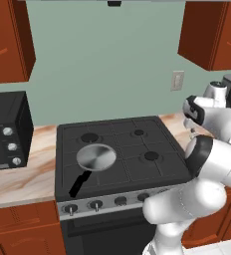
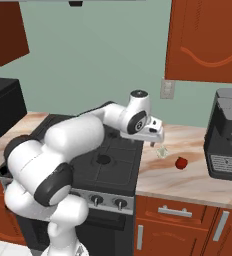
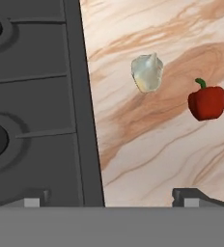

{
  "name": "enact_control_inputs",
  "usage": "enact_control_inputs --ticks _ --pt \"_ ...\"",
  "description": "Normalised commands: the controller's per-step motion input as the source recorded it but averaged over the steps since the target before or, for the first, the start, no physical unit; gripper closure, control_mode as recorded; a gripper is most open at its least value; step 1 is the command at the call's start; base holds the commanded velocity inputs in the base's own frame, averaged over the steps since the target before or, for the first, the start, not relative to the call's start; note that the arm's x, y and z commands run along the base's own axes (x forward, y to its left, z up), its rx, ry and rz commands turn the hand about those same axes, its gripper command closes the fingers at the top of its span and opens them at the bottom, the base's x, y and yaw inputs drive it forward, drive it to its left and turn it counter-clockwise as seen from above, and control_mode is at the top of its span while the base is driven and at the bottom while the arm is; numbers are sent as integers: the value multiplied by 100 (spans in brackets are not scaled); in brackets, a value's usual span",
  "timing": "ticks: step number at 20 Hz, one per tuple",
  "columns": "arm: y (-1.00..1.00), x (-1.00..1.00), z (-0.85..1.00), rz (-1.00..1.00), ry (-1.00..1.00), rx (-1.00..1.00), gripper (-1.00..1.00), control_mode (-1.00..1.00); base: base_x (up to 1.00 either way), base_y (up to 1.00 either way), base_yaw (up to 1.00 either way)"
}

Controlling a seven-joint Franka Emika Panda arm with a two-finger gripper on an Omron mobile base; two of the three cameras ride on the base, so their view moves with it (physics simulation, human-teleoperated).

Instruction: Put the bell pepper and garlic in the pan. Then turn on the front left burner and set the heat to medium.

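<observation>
Garlic [image 3: 147, 73] lies on the marbled surface [image 3: 147, 144] just right of the stove's edge, a small cream-white bulb with a pointed tip, and the bell pepper [image 3: 207, 102] sits near it on the same surface, further from the stove [image 3: 36, 96], a glossy red lump with a short green stem; the two are close but apart. From the right base view the garlic [image 2: 161, 151] shows almost under the hand and the bell pepper [image 2: 181, 163] a little beyond it, between the hand and the dark coffee machine [image 2: 227, 135]. The jaws are spread wide and hold nothing, hovering above the surface with the gripper [image 3: 111, 200] roughly over the seam between stove and surface. The pan [image 1: 96, 157], shiny silver with a black handle, rests on the front left burner, well apart from both vegetables and still empty. Both items look light, so weight should be no concern; the difficulty is more likely shape and finish. The garlic seems firm but lumpy and tapered, so a pinch across its widest belly, below the tip, would probably hold best. The pepper looks smooth and rounded, likely to slip or roll if pinched high, so closing across its broad middle, clear of the stem, seems the safer hold. Neither needs much squeeze. The burner knobs [image 1: 95, 204] along the stove front are untouched.
</observation>
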Motion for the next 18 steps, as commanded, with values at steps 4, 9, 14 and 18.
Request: enact_control_inputs --ticks 4,9,14,18 --pt "-13 37 -10 0 6 0 -100 -100 0 0 0" --pt "-22 28 -34 0 4 0 -100 -100 0 0 0" --pt "-18 9 -40 0 3 0 -100 -100 0 0 0" --pt "-13 13 -23 0 1 0 -100 -100 0 0 0"
